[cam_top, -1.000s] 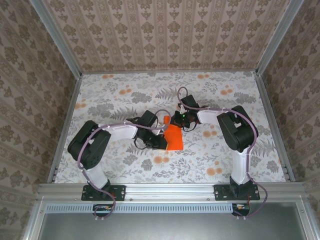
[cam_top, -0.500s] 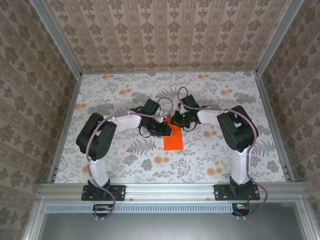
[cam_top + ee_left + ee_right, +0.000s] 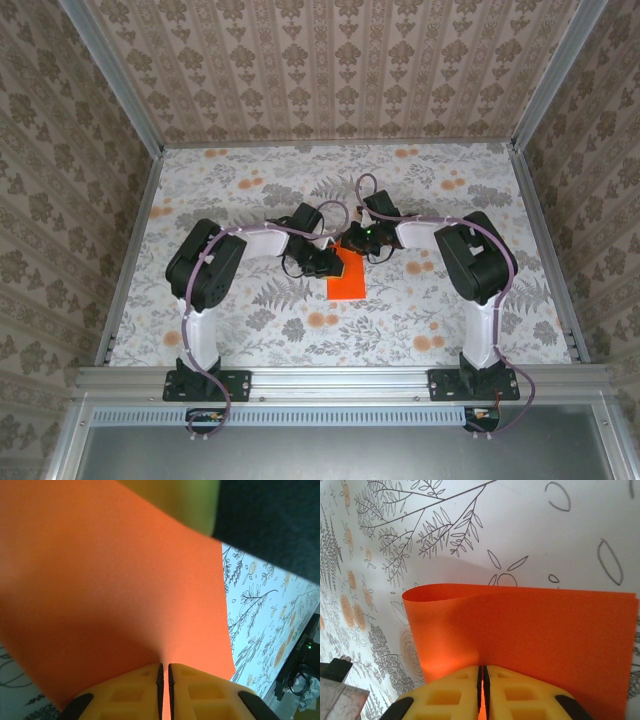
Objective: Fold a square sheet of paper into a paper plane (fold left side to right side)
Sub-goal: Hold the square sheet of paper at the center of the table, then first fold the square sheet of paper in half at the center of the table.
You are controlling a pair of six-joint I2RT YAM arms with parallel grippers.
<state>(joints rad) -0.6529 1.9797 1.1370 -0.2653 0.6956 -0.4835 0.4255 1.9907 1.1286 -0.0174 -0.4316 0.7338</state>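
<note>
Under the orange paper (image 3: 347,281), flower-printed table (image 3: 455,305).

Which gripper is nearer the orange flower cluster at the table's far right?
Right. The right gripper presses on the sheet near its far edge, toward the cluster; the left gripper presses near its left edge, farther.

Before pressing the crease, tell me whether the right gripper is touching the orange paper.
Touching. The right wrist view shows the right gripper shut and resting on the square sheet of paper, orange visible in the closed slit.
</note>
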